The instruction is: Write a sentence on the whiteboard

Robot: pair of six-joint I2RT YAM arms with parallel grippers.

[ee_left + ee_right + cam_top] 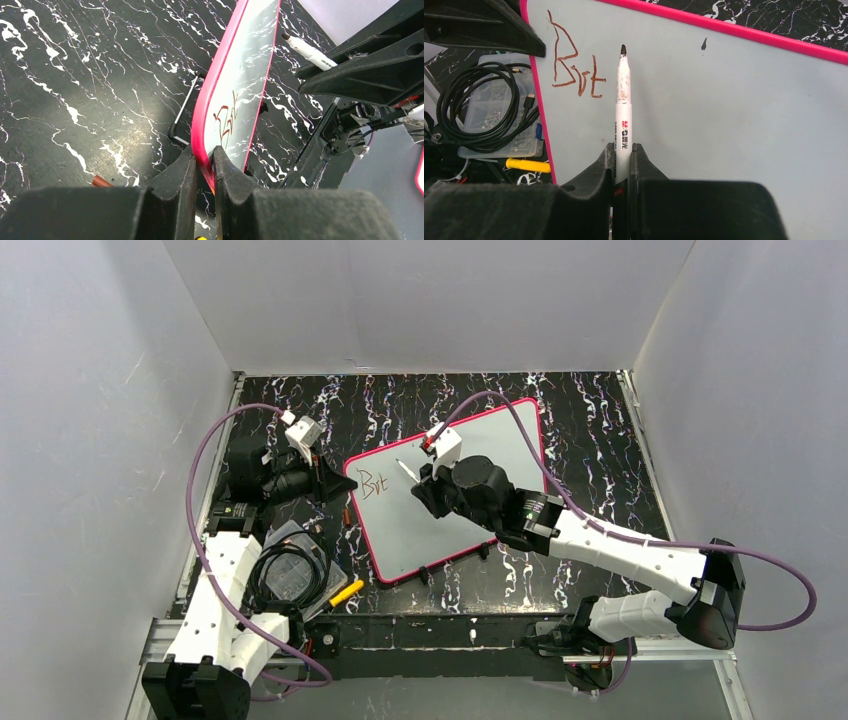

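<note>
Top external view: the whiteboard (pixel 500 440) is lying askew mid-bench, and I am partway through writing the sentence (pixel 373 484), with only its first letters down. Left wrist view: my left claw (pixel 205 160) is pinching the whiteboard's edge, nearly closed. Right wrist view: my right claw (pixel 623 150) is clamping the marker (pixel 623 100), its tip just right of the lettering. I cannot tell whether the tip is touching. The next move, I judge, calls for steady strokes rightward.

Handwritten reddish-brown "Brt" lettering (pixel 579 80) on the whiteboard (pixel 724 125)
</note>
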